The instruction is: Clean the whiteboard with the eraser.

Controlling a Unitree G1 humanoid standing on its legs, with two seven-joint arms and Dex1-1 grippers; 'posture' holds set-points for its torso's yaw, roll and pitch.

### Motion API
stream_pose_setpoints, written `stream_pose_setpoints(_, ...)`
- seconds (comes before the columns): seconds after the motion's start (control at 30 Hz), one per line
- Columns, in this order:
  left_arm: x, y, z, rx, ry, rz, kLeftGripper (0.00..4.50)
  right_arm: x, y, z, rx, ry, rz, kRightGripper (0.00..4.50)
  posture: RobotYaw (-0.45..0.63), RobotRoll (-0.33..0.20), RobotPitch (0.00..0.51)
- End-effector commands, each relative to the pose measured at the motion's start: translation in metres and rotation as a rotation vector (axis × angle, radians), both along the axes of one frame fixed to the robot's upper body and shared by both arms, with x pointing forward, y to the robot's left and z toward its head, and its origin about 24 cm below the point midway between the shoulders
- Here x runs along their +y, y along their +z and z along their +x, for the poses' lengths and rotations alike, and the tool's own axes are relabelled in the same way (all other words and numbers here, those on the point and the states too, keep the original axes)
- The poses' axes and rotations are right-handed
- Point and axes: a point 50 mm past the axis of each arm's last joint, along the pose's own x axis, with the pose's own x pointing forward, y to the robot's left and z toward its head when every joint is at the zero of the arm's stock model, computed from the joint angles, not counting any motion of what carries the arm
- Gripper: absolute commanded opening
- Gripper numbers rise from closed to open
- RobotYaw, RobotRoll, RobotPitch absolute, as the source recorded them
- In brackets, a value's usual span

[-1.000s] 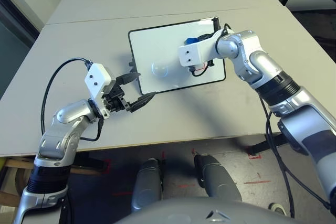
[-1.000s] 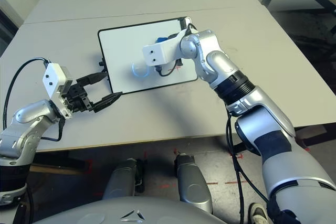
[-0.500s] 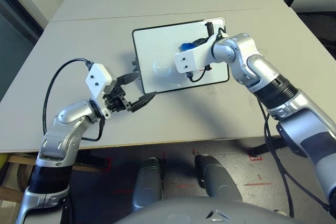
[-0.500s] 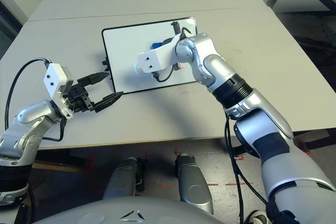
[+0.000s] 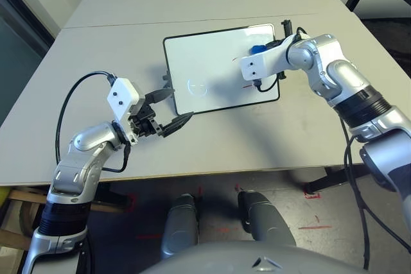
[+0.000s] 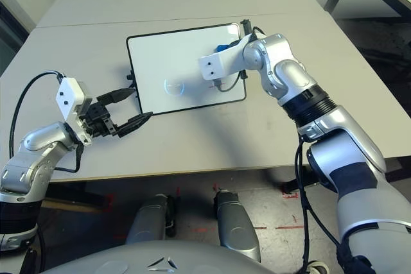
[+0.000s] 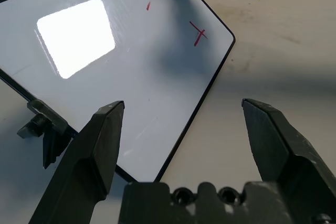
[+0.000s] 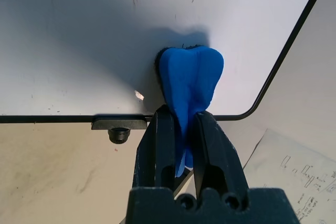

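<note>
The right gripper [image 8: 181,129], pinching the eraser [image 8: 190,80], has slid to the far right corner of the whiteboard [image 5: 212,62], so the red cross [image 7: 198,32] now lies nearer to the robot than the eraser, while the left gripper [image 5: 168,108] waits spread at the board's left edge.

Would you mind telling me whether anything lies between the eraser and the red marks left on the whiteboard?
Nothing visible does. The right gripper holds the eraser on the whiteboard near its far right corner, and only bare white surface lies between it and the red cross.

left pincer [image 5: 168,108] spread wide, right pincer [image 8: 183,131] clamped
</note>
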Motion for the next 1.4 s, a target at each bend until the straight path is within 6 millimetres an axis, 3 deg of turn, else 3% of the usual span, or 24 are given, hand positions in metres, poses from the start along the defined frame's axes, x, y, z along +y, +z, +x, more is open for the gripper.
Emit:
stream_pose_setpoints(0.03, -0.002, -0.002, 0.002, 0.005, -0.016, 0.009, 4.50, 0.004, -0.004, 0.000, 0.007, 0.002, 0.000, 0.27, -0.07, 0.000, 0.102)
stream_pose_setpoints(0.47, -0.001, -0.003, 0.000, 0.008, -0.007, 0.009, 4.50, 0.051, -0.013, -0.017, 0.038, 0.161, 0.023, 0.24, -0.06, 0.000, 0.106)
stream_pose_setpoints(0.7, -0.002, -0.004, -0.001, 0.008, -0.003, 0.005, 4.50, 0.065, -0.017, -0.024, 0.052, 0.215, 0.012, 0.22, -0.05, 0.000, 0.106)
stream_pose_setpoints(0.97, -0.002, -0.004, -0.001, 0.007, -0.004, 0.001, 4.50, 0.049, -0.010, -0.015, 0.029, 0.152, -0.014, 0.22, -0.06, 0.000, 0.106)
stream_pose_setpoints(1.4, -0.006, -0.005, 0.002, 0.007, -0.021, -0.002, 4.50, -0.004, -0.004, -0.002, 0.006, -0.015, -0.069, 0.21, -0.08, 0.000, 0.106)
